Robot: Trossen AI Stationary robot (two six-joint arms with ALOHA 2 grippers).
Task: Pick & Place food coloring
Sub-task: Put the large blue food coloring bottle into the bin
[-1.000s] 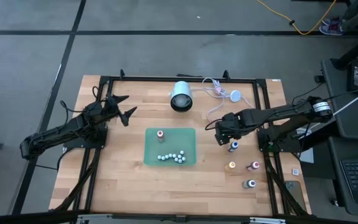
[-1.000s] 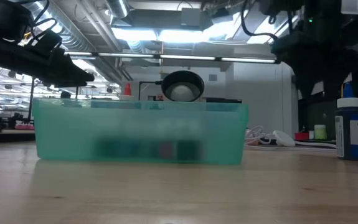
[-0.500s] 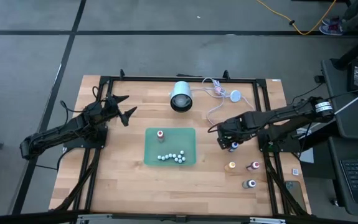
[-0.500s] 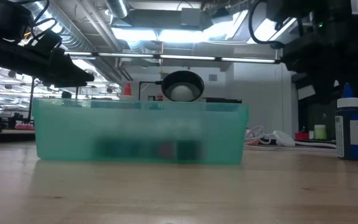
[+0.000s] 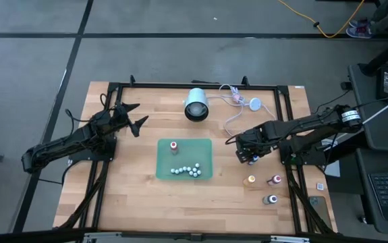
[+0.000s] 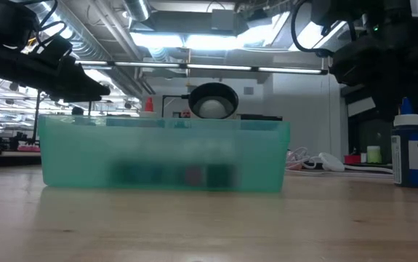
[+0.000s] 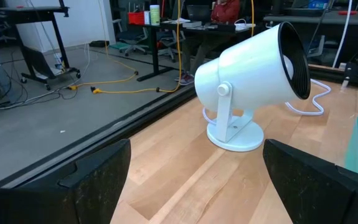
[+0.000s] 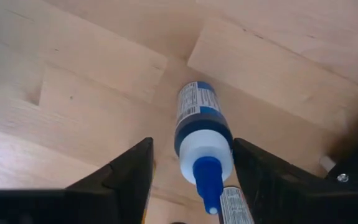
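The blue food coloring bottle (image 8: 202, 127) stands upright on its base on the wood, with a white shoulder and a blue tip; it also shows in the low view (image 6: 410, 154). My right gripper (image 8: 194, 148) is open and hangs over it from above, one finger on each side of the bottle. In the high view my right gripper (image 5: 248, 154) covers the bottle. A red bottle (image 5: 174, 146) stands in the teal tray (image 5: 165, 169). Orange (image 5: 250, 180), dark red (image 5: 274, 179) and dark grey (image 5: 270, 199) bottles stand nearer the table's near edge. My left gripper (image 5: 134, 118) waits open at the far left.
A white lamp (image 5: 196, 105) with a pale cable (image 5: 237, 101) stands at the far edge, and also shows in the left wrist view (image 7: 253, 81). Several small white balls (image 5: 187, 171) lie in the tray. A black frame (image 5: 285, 121) runs around the table.
My right gripper has moved toward the table's near right and slightly down, from beside the blue bottle to over it, so its fingers now stand on either side of the bottle. Over the last half second it has hardly moved.
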